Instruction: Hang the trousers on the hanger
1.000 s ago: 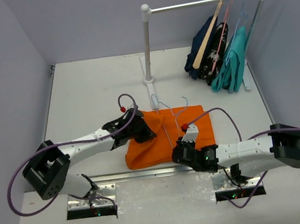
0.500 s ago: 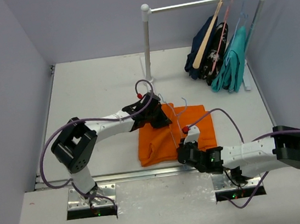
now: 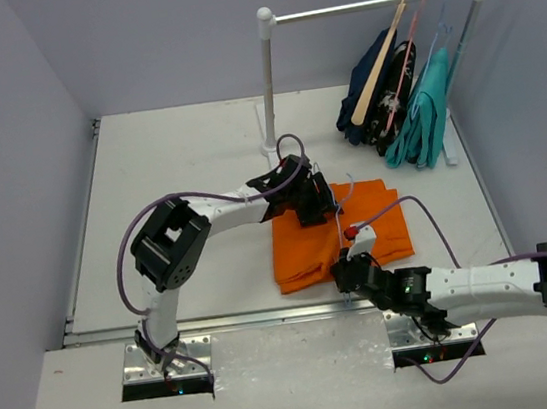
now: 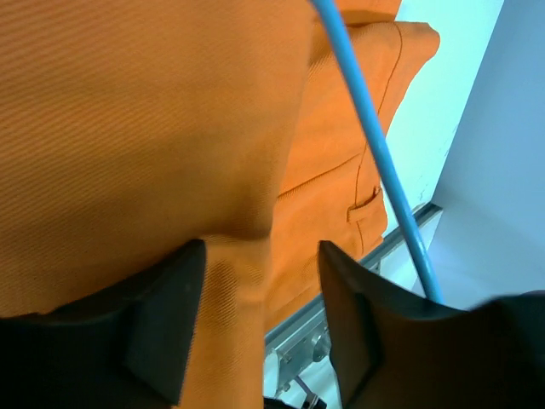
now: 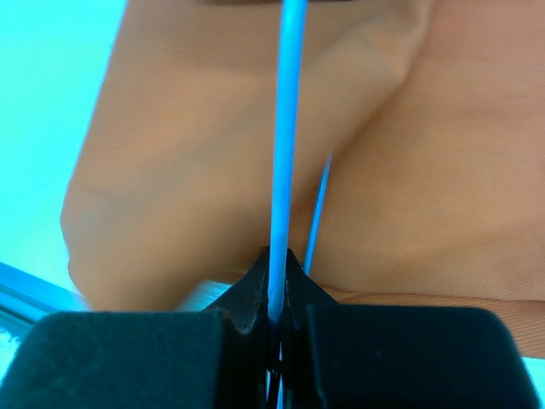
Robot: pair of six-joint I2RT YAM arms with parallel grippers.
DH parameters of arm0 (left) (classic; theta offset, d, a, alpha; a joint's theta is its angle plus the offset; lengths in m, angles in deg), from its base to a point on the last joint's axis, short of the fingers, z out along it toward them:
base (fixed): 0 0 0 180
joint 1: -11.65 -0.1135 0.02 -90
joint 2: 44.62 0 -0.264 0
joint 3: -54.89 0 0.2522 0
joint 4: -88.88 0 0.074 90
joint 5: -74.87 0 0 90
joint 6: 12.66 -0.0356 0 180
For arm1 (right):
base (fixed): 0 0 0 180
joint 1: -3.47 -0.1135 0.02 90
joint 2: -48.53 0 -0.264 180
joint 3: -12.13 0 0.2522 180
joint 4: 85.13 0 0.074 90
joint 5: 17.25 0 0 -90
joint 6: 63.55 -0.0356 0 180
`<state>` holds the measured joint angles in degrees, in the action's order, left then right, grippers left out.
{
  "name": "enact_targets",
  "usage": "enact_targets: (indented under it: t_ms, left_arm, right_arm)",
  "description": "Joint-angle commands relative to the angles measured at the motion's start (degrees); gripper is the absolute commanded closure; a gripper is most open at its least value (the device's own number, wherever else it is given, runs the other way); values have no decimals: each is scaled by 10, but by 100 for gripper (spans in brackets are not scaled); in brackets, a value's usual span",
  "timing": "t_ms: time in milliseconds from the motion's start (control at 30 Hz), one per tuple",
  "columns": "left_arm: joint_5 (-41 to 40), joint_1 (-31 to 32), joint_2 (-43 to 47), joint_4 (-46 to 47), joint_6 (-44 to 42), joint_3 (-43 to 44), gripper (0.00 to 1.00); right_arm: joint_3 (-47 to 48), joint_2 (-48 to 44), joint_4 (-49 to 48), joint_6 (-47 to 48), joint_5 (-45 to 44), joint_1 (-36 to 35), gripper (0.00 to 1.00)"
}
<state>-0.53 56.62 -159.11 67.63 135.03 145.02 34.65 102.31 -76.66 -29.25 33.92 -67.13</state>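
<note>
The orange trousers lie folded in a heap at the table's front middle. My left gripper hovers over their far edge, open. In the left wrist view a fold of orange cloth hangs between the spread fingers, not pinched. The pale blue wire hanger runs across the cloth and also shows in the left wrist view as a blue wire. My right gripper is at the trousers' near edge, shut on the hanger's wire. In the top view the hanger is mostly hidden.
A white clothes rack stands at the back, its rail reaching right. On it hang a navy garment on a wooden hanger, and a teal garment. A metal rail edges the table's front.
My left gripper swept right and toward the back with the trousers, folding them into a narrower heap, then opened and let go. The right gripper shifted slightly right, still on the hanger.
</note>
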Motion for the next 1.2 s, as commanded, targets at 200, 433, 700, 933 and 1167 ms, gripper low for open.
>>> enact_targets:
  t_ms: [200, 433, 700, 933, 1167]
  left_arm:
    - [-106, -2, 152, 44, -23, -80, 35]
    - [-114, -1, 264, 106, -1, -211, 25]
    - [-162, -21, 252, 140, 71, -191, 7]
    - [-75, -44, 124, 175, 106, -100, 8]
    - [-11, -44, 50, 215, 118, -87, 37]
  right_arm:
    - [2, 23, 21, -13, 38, 21, 100]
    - [17, 69, 4, -19, 57, 19, 100]
    - [28, 102, -18, 12, 55, 8, 100]
    - [28, 110, -20, 40, 46, 8, 100]
    - [42, 134, -22, 49, 42, 9, 100]
